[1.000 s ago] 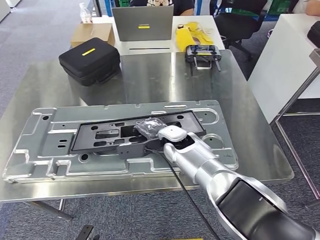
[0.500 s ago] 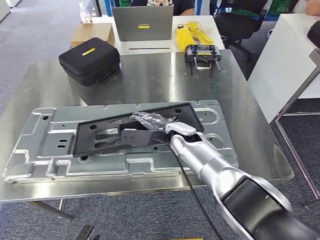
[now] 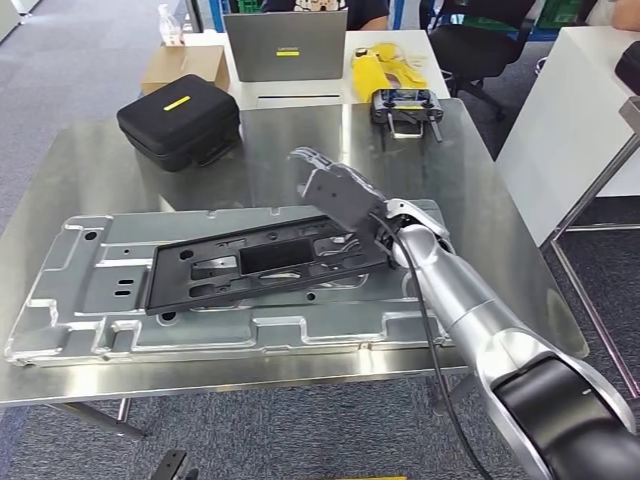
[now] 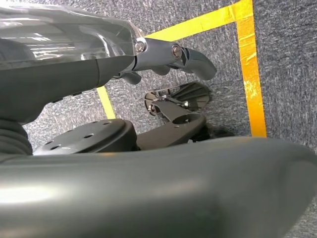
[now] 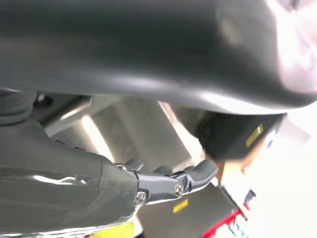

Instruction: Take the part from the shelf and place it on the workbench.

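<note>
One black part (image 3: 264, 260) lies flat on one big silver stamped plate (image 3: 83, 300) in the middle of the head view, and that plate rests on the single steel workbench (image 3: 483, 200). The part is a long, flat, dark panel with rectangular cut-outs and small holes, its right end near the right hand (image 3: 340, 195). That hand is raised just above the part's right end, fingers stretched out and apart, holding nothing. Toward the upper left of the frame sits one black zip case (image 3: 180, 120) with a yellow label; behind it are one cardboard box (image 3: 185, 65) and one grey laptop (image 3: 285, 45). At upper centre-right are one black controller (image 3: 405, 105) and a yellow object (image 3: 389, 68) behind it. The right wrist view looks past that hand's dark fingers (image 5: 176, 181) at blurred metal and the black case. The left wrist view looks at grey carpet crossed by yellow floor tape (image 4: 250, 64), with the left hand (image 4: 164, 54) there, fingers extended and nothing in them.
</note>
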### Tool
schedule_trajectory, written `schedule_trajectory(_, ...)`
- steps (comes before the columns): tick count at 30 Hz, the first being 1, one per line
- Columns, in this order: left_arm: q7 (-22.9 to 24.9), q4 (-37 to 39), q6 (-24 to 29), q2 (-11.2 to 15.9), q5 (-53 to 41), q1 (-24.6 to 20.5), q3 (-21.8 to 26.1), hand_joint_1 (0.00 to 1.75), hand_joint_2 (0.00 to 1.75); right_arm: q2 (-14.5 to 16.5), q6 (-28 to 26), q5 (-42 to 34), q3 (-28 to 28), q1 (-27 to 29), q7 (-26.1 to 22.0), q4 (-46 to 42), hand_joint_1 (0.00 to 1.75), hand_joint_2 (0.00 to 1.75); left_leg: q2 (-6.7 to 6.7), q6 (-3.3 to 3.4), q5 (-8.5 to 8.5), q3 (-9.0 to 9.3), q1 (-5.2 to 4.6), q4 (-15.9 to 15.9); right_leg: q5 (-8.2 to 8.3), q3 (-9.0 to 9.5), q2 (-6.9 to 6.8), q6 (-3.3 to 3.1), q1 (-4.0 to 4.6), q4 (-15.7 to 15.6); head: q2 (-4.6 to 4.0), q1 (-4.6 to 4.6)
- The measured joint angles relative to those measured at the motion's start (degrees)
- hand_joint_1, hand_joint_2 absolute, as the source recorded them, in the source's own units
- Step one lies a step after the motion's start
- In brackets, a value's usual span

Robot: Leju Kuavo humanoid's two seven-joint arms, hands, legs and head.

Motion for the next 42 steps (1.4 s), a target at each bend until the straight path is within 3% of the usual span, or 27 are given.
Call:
schedule_trajectory(3, -0.45, 0.00, 0.00, 0.01, 0.73, 0.11, 0.01, 0.00, 0.00, -2.56, -2.64, -2.19, -2.21, 2.92, -0.58, -6.83, 0.00, 0.00, -0.01, 0.00, 0.00, 0.00, 0.00, 0.00, 0.00, 0.00, -0.03, 0.00, 0.00, 0.00, 0.00, 0.00)
schedule_trajectory(7, -1.86, 0.00, 0.04, 0.02, 1.90, 0.78, 0.09, 0.00, 0.00, -6.75, -6.25, -3.90, -7.77, 10.92, -1.65, -21.43, 0.00, 0.00, -0.04, 0.03, -0.06, -0.05, 0.00, 0.00, -0.04, -0.01, -0.15, 0.04, 0.00, -0.02, 0.00, 0.00)
schedule_trajectory(14, -2.57, 0.00, 0.81, 0.35, 3.06, 2.15, 0.45, 0.00, 0.00, -12.96, -6.42, -5.04, -18.76, 25.32, -2.75, -43.41, 0.00, 0.00, -0.04, 0.14, -0.21, -0.09, -0.07, 0.04, -0.04, -0.01, -0.14, 0.10, -0.08, -0.18, 0.00, 0.00)
schedule_trajectory(22, -3.21, 0.00, 1.02, 0.96, 3.81, 2.91, 1.26, 0.00, 0.00, -16.13, -6.21, -5.11, -25.82, 36.33, -5.64, -53.65, 0.00, 0.00, -0.04, 0.51, -0.32, -0.17, -0.46, 0.31, 0.19, 0.00, -0.15, 0.67, -0.51, -0.24, 0.00, 0.00)
schedule_trajectory(26, -3.46, 0.00, 1.00, 1.14, 3.86, 3.11, 1.60, 0.00, 0.00, -16.97, -6.21, -5.52, -28.42, 39.91, -6.49, -56.22, 0.00, 0.00, 0.07, 1.74, 0.95, -0.11, -0.30, -0.55, 0.45, 0.12, -0.08, 1.73, -0.59, -0.71, 0.00, 0.00)
schedule_trajectory(28, -3.58, 0.00, 0.80, 1.15, 3.99, 3.19, 1.63, 0.00, 0.00, -17.39, -6.17, -5.62, -29.70, 41.40, -6.89, -57.06, 0.00, 0.00, 0.27, 2.33, 1.87, -0.09, 0.13, -1.52, -1.93, -0.92, 0.03, 1.86, -0.44, 1.81, 0.00, 0.02)
schedule_trajectory(30, -3.63, 0.00, 0.30, 1.16, 4.30, 3.41, 1.70, 0.00, 0.00, -17.58, -6.00, -5.62, -30.80, 42.94, -7.26, -57.55, 0.00, 0.00, 0.42, 2.47, 2.06, -0.34, 0.21, -1.56, -5.62, -3.43, 0.08, 1.94, -0.42, 8.35, 0.01, 0.04)
schedule_trajectory(31, -3.63, 0.00, -0.04, 1.16, 4.52, 3.56, 1.78, 0.00, 0.00, -17.60, -5.86, -5.59, -31.24, 43.75, -7.46, -57.77, 0.00, 0.00, 0.47, 2.47, 2.06, -0.43, 0.24, -1.47, -6.70, -4.56, 0.08, 2.09, -0.46, 11.48, 0.00, 0.04)
schedule_trajectory(32, -3.63, 0.00, -0.42, 1.16, 4.76, 3.65, 1.91, 0.00, 0.00, -17.60, -5.69, -5.53, -31.65, 44.51, -7.69, -58.00, 0.00, 0.00, 0.51, 2.44, 2.05, -0.52, 0.29, -1.34, -6.75, -5.03, 0.06, 2.26, -0.52, 13.11, -0.01, 0.04)
schedule_trajectory(33, -3.63, 0.00, -0.80, 1.16, 4.96, 3.70, 2.06, 0.00, 0.00, -17.60, -5.51, -5.45, -32.04, 45.17, -7.96, -58.29, 0.00, 0.00, 0.53, 2.31, 1.97, -0.60, 0.40, -1.13, -5.71, -4.55, 0.05, 2.47, -0.60, 12.66, -0.01, 0.04)
schedule_trajectory(36, -3.63, 0.00, -1.67, 1.22, 5.46, 3.69, 2.66, 0.00, 0.00, -17.59, -5.14, -5.15, -33.00, 46.58, -8.70, -59.30, 0.00, 0.00, 0.49, 1.26, 1.26, -1.01, 0.73, 0.03, -0.95, 0.26, -0.02, 3.02, -0.79, 3.54, -0.01, 0.07)
schedule_trajectory(38, -3.66, 0.01, -1.90, 1.31, 5.69, 3.67, 3.01, 0.00, 0.00, -17.55, -5.01, -4.96, -33.53, 47.69, -9.10, -60.03, 0.00, 0.00, 0.39, 0.62, 0.97, -1.59, 0.55, 0.81, -0.45, 1.32, 0.04, 2.75, -0.70, 0.90, -0.01, 0.08)
schedule_trajectory(40, -3.68, 0.02, -2.00, 1.38, 5.79, 3.69, 3.16, 0.00, 0.00, -17.49, -4.81, -4.84, -33.99, 48.71, -9.48, -60.94, 0.00, 0.00, 0.32, 0.22, 0.99, -2.17, 0.41, 1.19, -0.69, 0.84, 0.10, 2.10, -0.73, 0.78, -0.01, 0.03)
schedule_trajectory(42, -3.69, 0.02, -2.03, 1.46, 5.86, 3.66, 3.27, 0.00, 0.00, -17.42, -4.58, -4.74, -34.36, 49.51, -9.92, -61.80, 0.00, 0.00, 0.32, -0.40, -0.24, -2.91, 0.50, 2.26, -0.81, 0.35, 0.00, 1.33, -0.92, 0.53, -0.01, 0.01)
